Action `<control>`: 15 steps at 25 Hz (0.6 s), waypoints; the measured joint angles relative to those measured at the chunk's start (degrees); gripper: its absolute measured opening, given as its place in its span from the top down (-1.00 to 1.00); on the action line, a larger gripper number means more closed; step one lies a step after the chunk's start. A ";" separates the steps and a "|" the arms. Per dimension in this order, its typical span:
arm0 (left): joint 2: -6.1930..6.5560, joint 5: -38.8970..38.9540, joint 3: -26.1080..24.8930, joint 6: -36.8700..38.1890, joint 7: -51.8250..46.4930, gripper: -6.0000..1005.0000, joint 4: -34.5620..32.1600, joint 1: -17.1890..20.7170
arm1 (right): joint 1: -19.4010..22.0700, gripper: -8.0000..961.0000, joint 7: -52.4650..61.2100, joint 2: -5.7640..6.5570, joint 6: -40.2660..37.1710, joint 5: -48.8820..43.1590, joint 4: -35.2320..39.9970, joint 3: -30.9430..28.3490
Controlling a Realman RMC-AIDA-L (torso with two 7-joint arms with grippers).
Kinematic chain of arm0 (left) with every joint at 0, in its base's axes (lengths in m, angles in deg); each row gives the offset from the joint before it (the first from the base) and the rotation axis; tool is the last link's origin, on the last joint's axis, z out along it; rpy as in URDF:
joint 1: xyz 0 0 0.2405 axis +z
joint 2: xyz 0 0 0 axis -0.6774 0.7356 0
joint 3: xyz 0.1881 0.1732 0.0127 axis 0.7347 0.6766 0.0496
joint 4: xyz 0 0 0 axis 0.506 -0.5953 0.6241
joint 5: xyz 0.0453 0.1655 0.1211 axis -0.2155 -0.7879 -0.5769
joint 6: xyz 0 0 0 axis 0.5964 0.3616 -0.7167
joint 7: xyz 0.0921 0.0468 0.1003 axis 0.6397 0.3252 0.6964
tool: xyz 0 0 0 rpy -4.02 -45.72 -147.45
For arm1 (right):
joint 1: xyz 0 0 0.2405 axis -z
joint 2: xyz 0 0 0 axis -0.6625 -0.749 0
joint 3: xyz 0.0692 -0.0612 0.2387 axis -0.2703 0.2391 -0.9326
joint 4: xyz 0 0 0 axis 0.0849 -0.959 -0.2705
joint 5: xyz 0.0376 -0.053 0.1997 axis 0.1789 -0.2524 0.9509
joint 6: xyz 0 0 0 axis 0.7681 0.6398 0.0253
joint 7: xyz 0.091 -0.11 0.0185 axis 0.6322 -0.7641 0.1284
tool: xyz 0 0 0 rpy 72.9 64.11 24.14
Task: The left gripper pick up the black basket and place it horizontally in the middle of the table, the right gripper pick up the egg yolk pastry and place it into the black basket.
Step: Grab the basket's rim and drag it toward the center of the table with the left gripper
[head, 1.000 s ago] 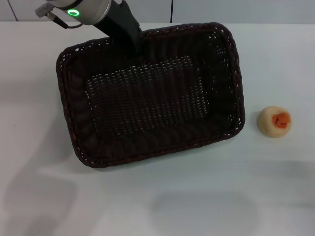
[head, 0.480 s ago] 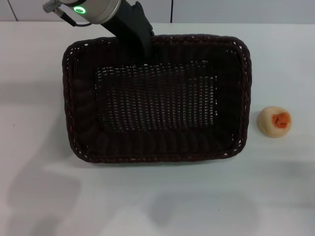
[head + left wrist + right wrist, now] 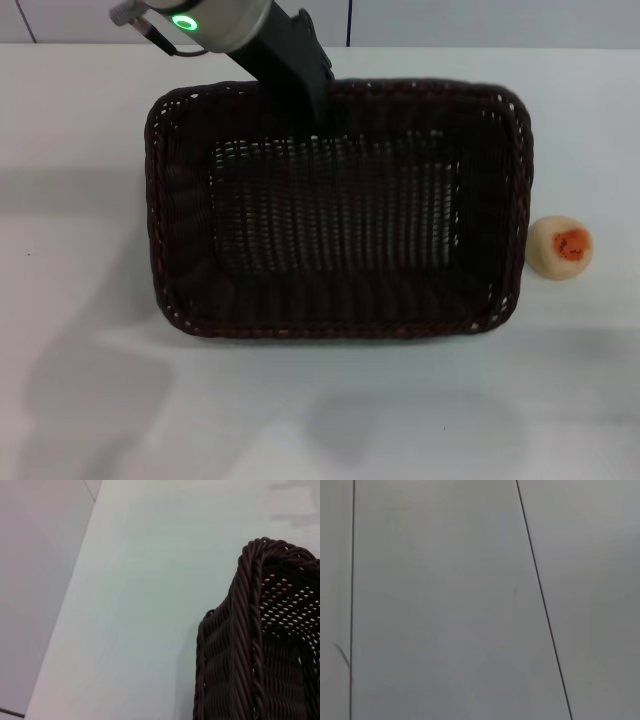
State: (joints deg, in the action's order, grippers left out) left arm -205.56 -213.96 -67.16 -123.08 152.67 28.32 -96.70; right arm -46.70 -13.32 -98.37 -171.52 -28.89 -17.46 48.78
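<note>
A large black basket (image 3: 335, 205) of dark woven wicker sits lengthwise across the middle of a plain white table (image 3: 80, 400), its long sides running left to right. The left gripper (image 3: 318, 105) reaches down from the far left onto the basket's far rim, its fingers lost against the dark weave but clamped on the rim. Just right of the basket, meeting its right rim in view, rests the egg yolk pastry (image 3: 560, 246), a small pale ball with an orange-red patch on top. The right gripper is not visible anywhere; its wrist camera shows only a blank grey surface. The basket looks light and stiff, with a braided rim (image 3: 254, 625) that seems the natural place to pinch. The pastry is probably soft and crumbly, likely best taken gently across its round sides from above. There is open table to the near side and left, and no visible gap between pastry and basket wall, so a descending claw should mind that wall.
</note>
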 joint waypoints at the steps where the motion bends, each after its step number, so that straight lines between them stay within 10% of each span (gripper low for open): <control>1: -0.05 0.06 1.12 1.01 0.22 0.66 -2.57 -0.84 | -0.02 -0.53 0.00 0.00 0.00 0.00 0.00 0.15; 15: -0.08 -0.14 4.13 5.32 0.25 0.66 -12.55 -4.50 | -0.39 -0.50 0.00 0.00 -0.19 0.00 0.02 0.63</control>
State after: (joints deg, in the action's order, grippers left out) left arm -205.64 -214.10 -63.03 -117.76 152.92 15.77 -101.20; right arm -47.09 -13.32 -98.37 -171.71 -28.89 -17.44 49.42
